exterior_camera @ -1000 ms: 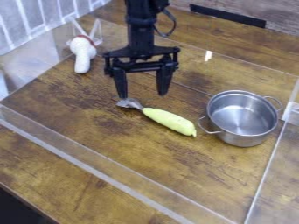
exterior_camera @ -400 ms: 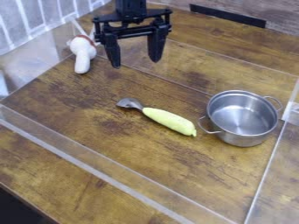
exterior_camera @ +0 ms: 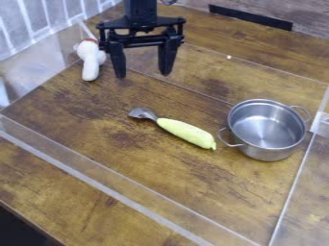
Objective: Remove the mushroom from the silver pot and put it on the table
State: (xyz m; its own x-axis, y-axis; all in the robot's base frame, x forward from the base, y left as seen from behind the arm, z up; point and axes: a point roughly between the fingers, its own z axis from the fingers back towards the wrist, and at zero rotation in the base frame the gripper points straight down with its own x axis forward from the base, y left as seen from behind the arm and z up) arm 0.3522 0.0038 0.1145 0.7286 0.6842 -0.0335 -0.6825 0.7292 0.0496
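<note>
- Farther back now than in the earliest frame, the black gripper (exterior_camera: 142, 69) has drawn away from the near side and hangs toward the far left of the scene.
- Its pincer is spread wide, one finger to the left and the other to the right, with brown wood showing between them.
- White and elongated, what looks like the mushroom (exterior_camera: 90, 61) lies at the far left, close to the clear wall (exterior_camera: 29, 72) and left of the gripper; its farther end is too small to make out well.
- On the right stands the silver pot (exterior_camera: 266, 131), upright, its shiny inner floor in view and a small handle on either side.
- Between the pot and the left side lies a yellow-green oblong piece (exterior_camera: 188, 133) with a grey end (exterior_camera: 141, 113); the grey end points far and left, the yellow end near and right, just beside the pot.
- Under all of these runs the table (exterior_camera: 115, 144), dark brown with visible grain.
</note>
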